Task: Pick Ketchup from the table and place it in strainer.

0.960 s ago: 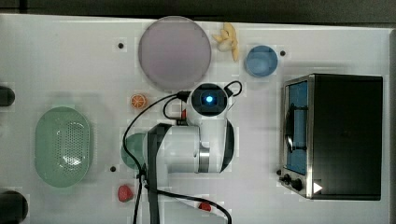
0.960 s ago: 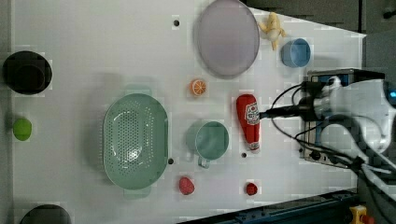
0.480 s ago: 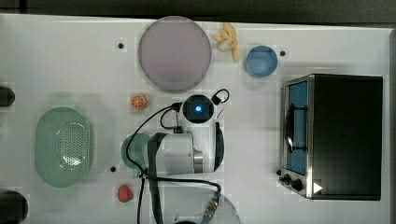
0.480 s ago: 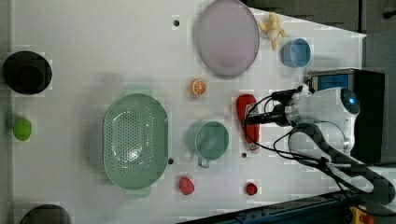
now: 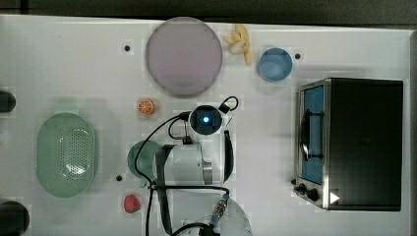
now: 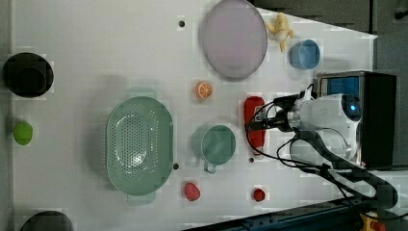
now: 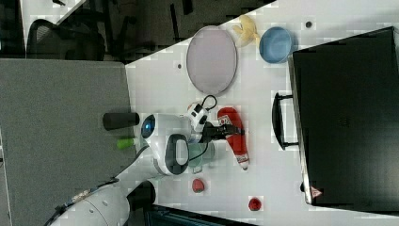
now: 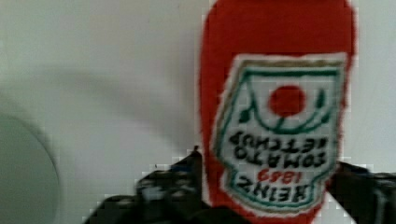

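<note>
While the fingers straddle it unclosed, the ketchup label reads "HEINZ 1869 TOMATO KETCHUP".

Ketchup cropped at wrist view's edge; claw fingertips cut off.

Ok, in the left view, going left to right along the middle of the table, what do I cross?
Strainer → green cup → ketchup → gripper, right at the ketchup, → black oven.
</note>
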